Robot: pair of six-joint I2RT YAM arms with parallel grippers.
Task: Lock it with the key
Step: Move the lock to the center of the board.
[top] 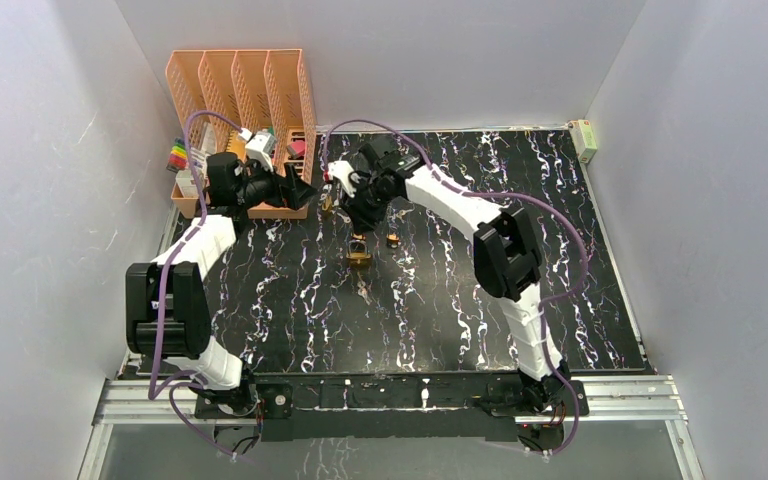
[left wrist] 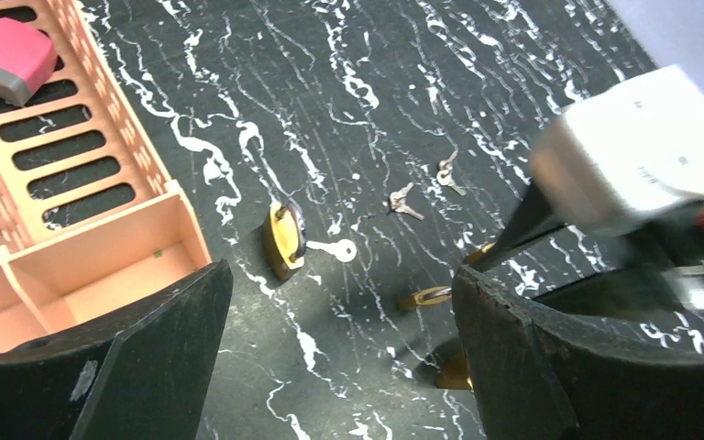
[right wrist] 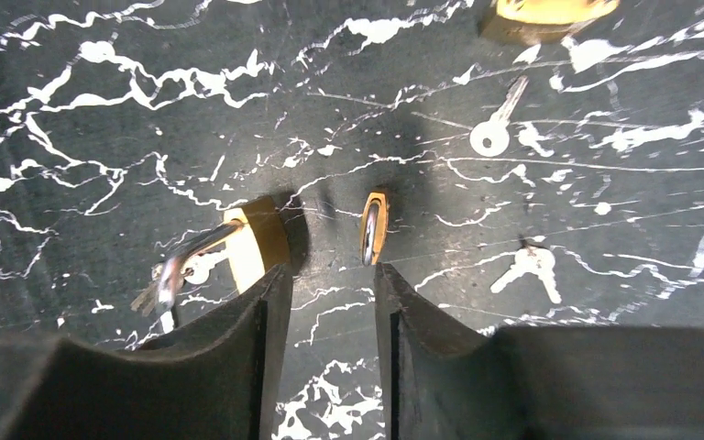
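Right claw (right wrist: 330,275) standing partly open, gripping nothing, small brass padlock (right wrist: 372,226) lying edge-on just ahead of my fingertips (right wrist: 270,289), second padlock (right wrist: 255,240) sitting just beside them, loose key (right wrist: 493,136) lying farther off on black marbled mat (right wrist: 101,110), left claw (left wrist: 341,275) gaping wide, holding nothing.

Black white-veined table (top: 580,300): four brass padlocks (right wrist: 255,240), loose keys (right wrist: 532,266) mid-surface, orange rack (top: 222,85) far-left corner
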